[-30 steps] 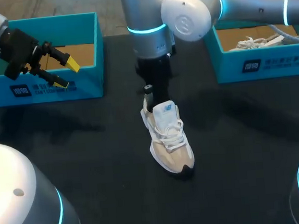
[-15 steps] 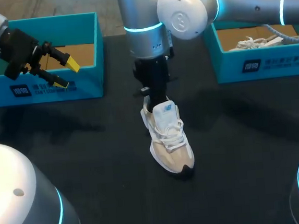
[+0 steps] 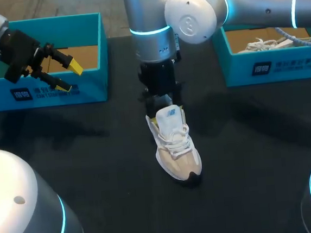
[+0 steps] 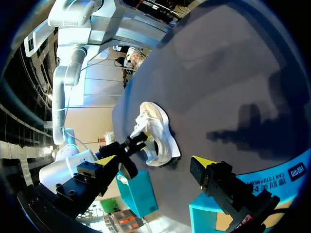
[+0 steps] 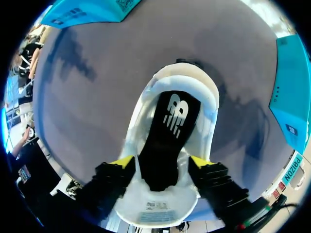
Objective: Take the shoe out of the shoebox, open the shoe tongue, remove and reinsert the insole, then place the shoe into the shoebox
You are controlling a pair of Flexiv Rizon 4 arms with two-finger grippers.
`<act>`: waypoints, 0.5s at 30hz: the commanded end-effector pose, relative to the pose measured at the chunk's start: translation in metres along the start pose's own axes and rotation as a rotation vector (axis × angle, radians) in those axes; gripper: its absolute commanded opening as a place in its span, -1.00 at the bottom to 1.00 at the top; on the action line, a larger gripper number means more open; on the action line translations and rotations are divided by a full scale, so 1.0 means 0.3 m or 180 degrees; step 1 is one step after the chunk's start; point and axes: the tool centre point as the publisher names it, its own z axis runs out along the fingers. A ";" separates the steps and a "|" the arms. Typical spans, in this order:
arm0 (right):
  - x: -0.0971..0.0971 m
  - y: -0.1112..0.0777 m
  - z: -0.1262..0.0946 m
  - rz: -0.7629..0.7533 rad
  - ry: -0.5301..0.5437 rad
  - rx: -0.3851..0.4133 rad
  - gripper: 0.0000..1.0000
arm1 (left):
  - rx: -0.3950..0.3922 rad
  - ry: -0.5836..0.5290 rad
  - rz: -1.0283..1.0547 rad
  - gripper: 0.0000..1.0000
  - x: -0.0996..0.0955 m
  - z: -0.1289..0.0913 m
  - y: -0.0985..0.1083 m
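A white and beige shoe (image 3: pixel 175 147) lies on the black table at the middle, toe toward me. Its black insole (image 5: pixel 167 131) lies inside it, with the white tongue (image 5: pixel 155 206) folded back. My right gripper (image 3: pixel 164 109) hangs straight down over the heel opening. In the right wrist view this gripper (image 5: pixel 161 162) is open, its yellow fingertips (image 5: pixel 124 161) standing on either side of the insole's narrow part. My left gripper (image 3: pixel 60 71) is open and holds nothing, above the front wall of the left teal shoebox (image 3: pixel 92 51). From the left wrist view the shoe (image 4: pixel 158 133) lies ahead.
A second teal shoebox (image 3: pixel 238 65) at the back right holds another white shoe (image 3: pixel 266 44). The left box shows a bare cardboard floor (image 3: pixel 87 54). Open black tabletop lies all around the shoe.
My right gripper has come down onto the shoe's heel opening and spread its fingers, letting go of the insole. The left arm has not moved.
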 end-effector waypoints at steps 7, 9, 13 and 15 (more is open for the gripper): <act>-0.005 -0.015 -0.015 0.0044 -0.0054 -0.0027 1.00 | -0.0003 0.0010 0.0004 1.00 -0.001 0.001 0.000; -0.006 -0.020 -0.021 0.0048 -0.0068 -0.0018 1.00 | -0.0003 0.0010 0.0004 1.00 -0.001 0.001 0.000; -0.006 -0.046 -0.041 0.0082 -0.0104 -0.0030 1.00 | -0.0003 0.0010 0.0004 1.00 -0.001 0.001 0.000; -0.004 -0.055 -0.044 0.0097 -0.0111 -0.0031 1.00 | -0.0003 0.0010 0.0004 1.00 -0.001 0.001 0.000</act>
